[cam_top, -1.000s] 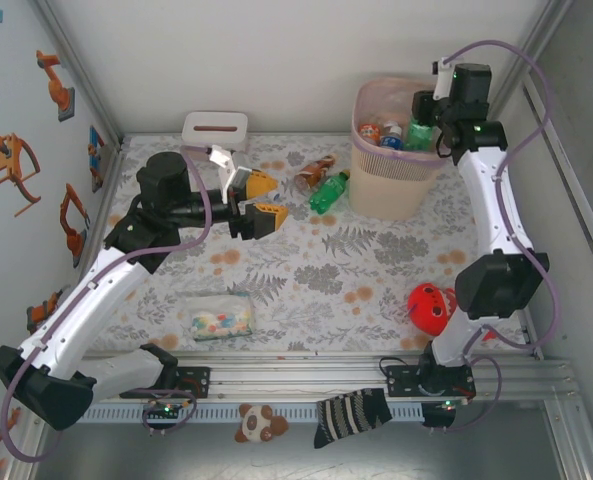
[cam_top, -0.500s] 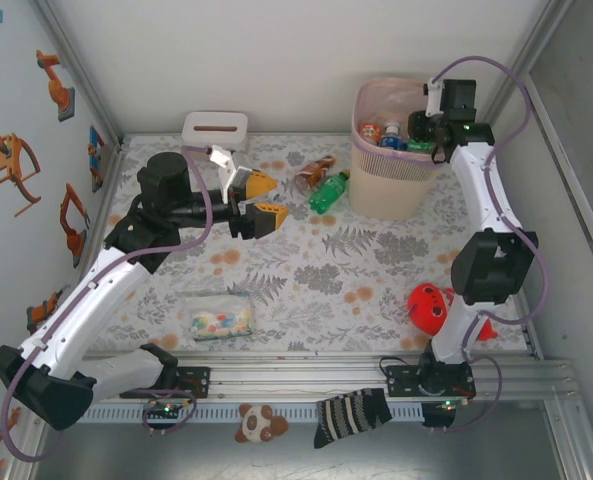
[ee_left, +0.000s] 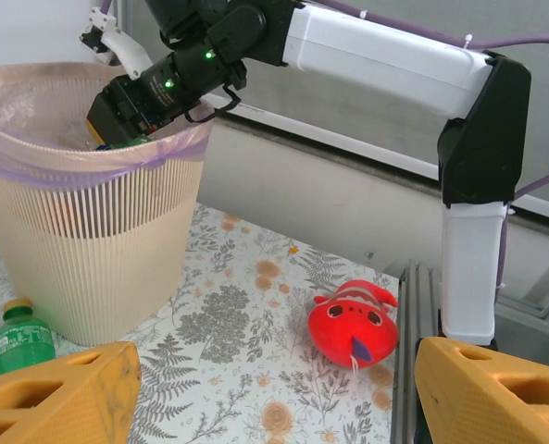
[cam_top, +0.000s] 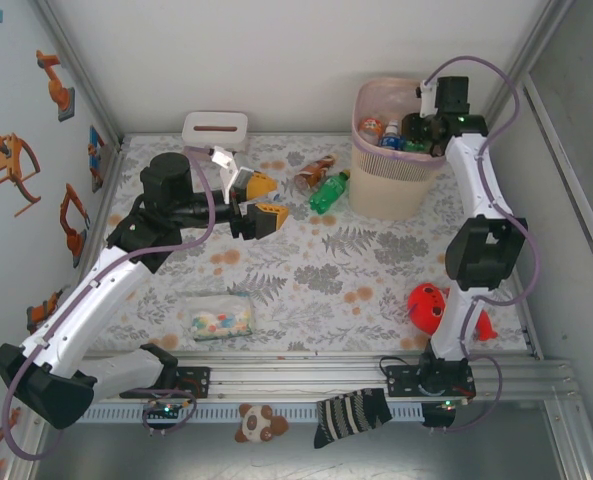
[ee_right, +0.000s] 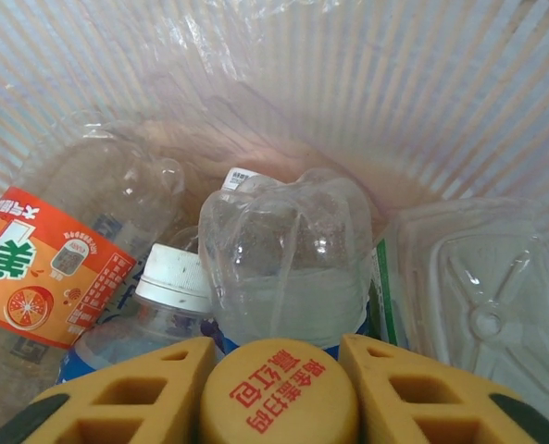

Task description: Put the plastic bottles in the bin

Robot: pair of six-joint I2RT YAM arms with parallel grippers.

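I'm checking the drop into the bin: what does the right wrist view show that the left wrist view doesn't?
Right wrist: the right gripper clamping a yellow-capped bottle, with a white-capped bottle and an orange-labelled bottle next to it. Left wrist: the open left gripper, a green bottle on the table, and a red toy. Both: the bin.

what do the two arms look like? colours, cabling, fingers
Left arm and right arm: white link shells, black joint housings, lilac cable looping along each. Fingers are yellow-orange plastic blocks with cut-out pockets. Green lights glow on the right arm's wrist.
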